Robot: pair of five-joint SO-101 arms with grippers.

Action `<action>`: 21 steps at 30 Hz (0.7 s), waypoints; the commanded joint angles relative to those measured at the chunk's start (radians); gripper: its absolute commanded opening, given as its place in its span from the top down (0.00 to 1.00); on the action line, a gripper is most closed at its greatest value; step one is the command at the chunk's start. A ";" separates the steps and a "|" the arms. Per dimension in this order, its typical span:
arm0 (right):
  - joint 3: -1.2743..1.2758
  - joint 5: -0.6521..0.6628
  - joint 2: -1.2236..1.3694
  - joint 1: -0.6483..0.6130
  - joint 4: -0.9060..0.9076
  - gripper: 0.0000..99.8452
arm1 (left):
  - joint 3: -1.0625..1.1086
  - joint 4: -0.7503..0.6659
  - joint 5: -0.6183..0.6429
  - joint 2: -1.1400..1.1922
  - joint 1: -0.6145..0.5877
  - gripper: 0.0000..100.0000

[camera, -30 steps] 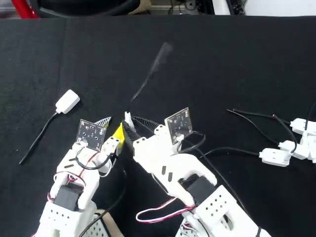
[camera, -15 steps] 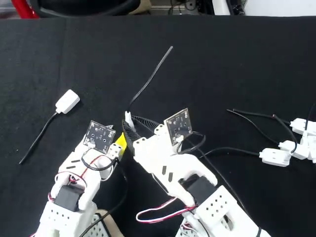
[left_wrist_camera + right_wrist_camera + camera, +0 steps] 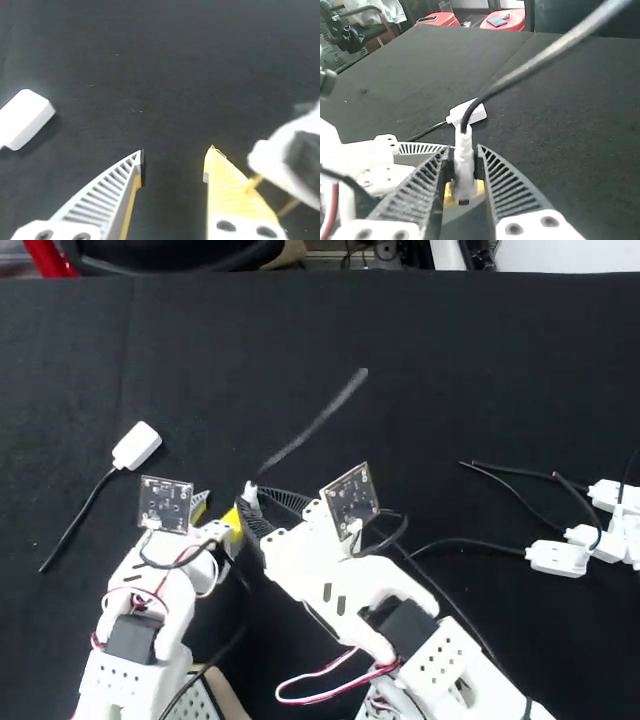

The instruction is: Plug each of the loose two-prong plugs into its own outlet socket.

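White plug (image 3: 464,170) in right end effector (image 3: 464,149)

Two robot arms stand at one black table (image 3: 450,360): the left arm (image 3: 150,610) and the right arm (image 3: 350,590). Each carries one gripper, the left gripper (image 3: 172,162) and the right gripper (image 3: 464,148), making four fingers in all. There are two square camera boards, one on each wrist (image 3: 165,503) (image 3: 350,498).

Two white connectors have black cords: the lying socket (image 3: 136,444) and the clamped plug (image 3: 465,165). On the right side lie three more white connector bodies (image 3: 557,558) (image 3: 612,495) (image 3: 600,538); plug or socket, I cannot tell. At least three thin black leads (image 3: 510,472) run there. Two red containers (image 3: 437,19) (image 3: 505,19) sit beyond the table.
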 commanded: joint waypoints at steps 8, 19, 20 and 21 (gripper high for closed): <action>-0.125 0.015 -0.002 -0.026 0.127 0.99 | -0.051 -0.075 0.009 -0.012 -0.113 0.79; -0.120 0.014 -0.010 0.055 0.077 0.99 | -0.039 0.075 -0.230 -0.011 -0.079 0.79; -0.120 -0.021 -0.010 0.068 0.069 0.99 | -0.025 0.087 -0.295 -0.011 -0.053 0.79; -0.119 -0.063 -0.010 0.071 0.064 0.99 | -0.019 0.091 -0.338 -0.011 -0.033 0.79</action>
